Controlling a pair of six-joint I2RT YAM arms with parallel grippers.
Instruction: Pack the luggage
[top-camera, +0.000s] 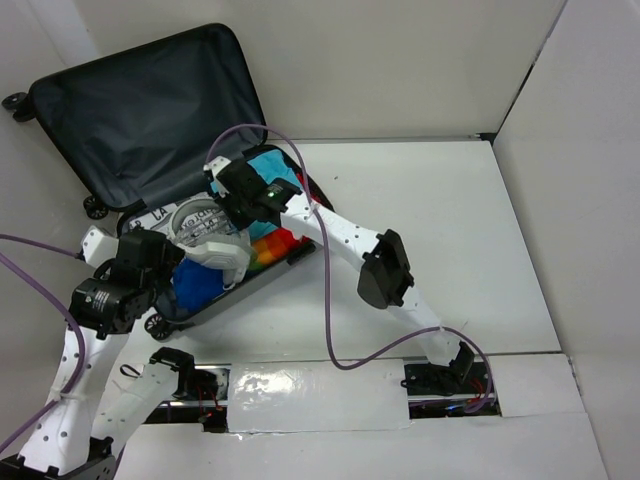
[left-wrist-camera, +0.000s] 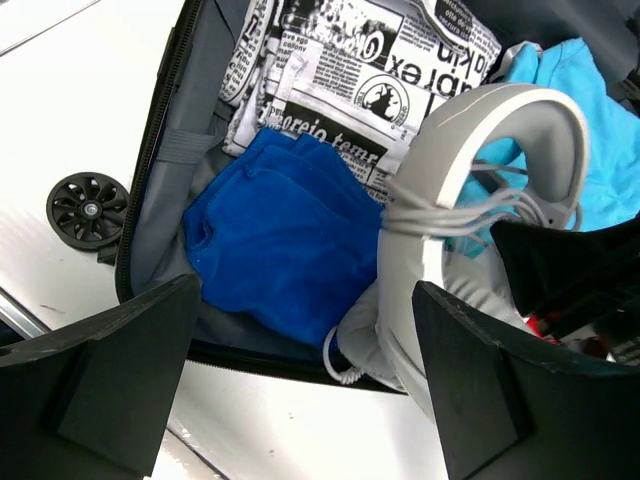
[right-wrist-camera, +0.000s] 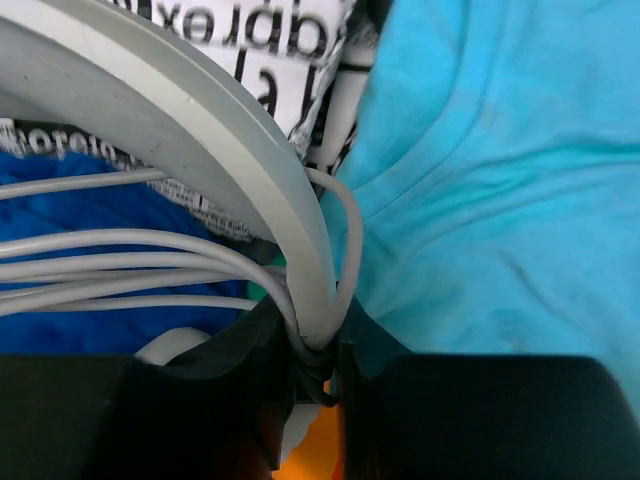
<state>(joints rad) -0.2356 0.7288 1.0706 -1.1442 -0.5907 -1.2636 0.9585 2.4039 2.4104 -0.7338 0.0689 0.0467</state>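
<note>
The luggage (top-camera: 140, 110) lies open at the back left, its dark-lined lid up. The lower half (left-wrist-camera: 165, 190) holds a blue cloth (left-wrist-camera: 280, 240), a newspaper-print pouch (left-wrist-camera: 340, 70), a turquoise shirt (right-wrist-camera: 500, 170) and bright coloured items (top-camera: 270, 247). My right gripper (right-wrist-camera: 315, 340) is shut on the band of white headphones (right-wrist-camera: 200, 130) with its cable wrapped round, just above the contents. The headphones also show in the left wrist view (left-wrist-camera: 480, 130). My left gripper (left-wrist-camera: 305, 300) is open and empty over the case's near edge, beside the headphones.
A black wheel (left-wrist-camera: 88, 208) sticks out at the case's left side. White walls (top-camera: 560, 150) close in the table at the back and right. Purple cables (top-camera: 330, 300) hang from both arms over the table.
</note>
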